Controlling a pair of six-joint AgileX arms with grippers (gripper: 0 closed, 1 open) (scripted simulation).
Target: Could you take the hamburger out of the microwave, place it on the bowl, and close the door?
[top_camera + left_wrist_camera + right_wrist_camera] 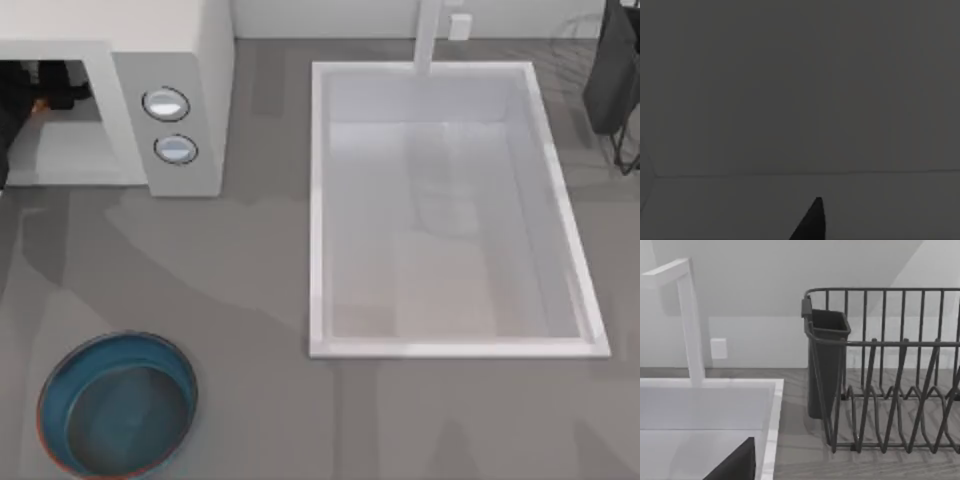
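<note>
The white-grey microwave (180, 60) stands at the back left with its front cavity open. My left gripper (50, 90) reaches inside the cavity as a dark shape. A small orange bit of the hamburger (40, 105) shows right beside it; whether the gripper touches it I cannot tell. The left wrist view is dark. The door is out of view. The deep-blue bowl (60, 385) with a reddish rim sits at the front left and holds nothing. My right arm (612, 70) is out of the top view.
A white rectangular sink (318, 200) with a tall faucet (428, 35) fills the middle and right of the table. A dark wire dish rack (890, 390) with a cutlery cup (826, 360) stands past the sink's right side. Two round knobs (166, 104) face the counter.
</note>
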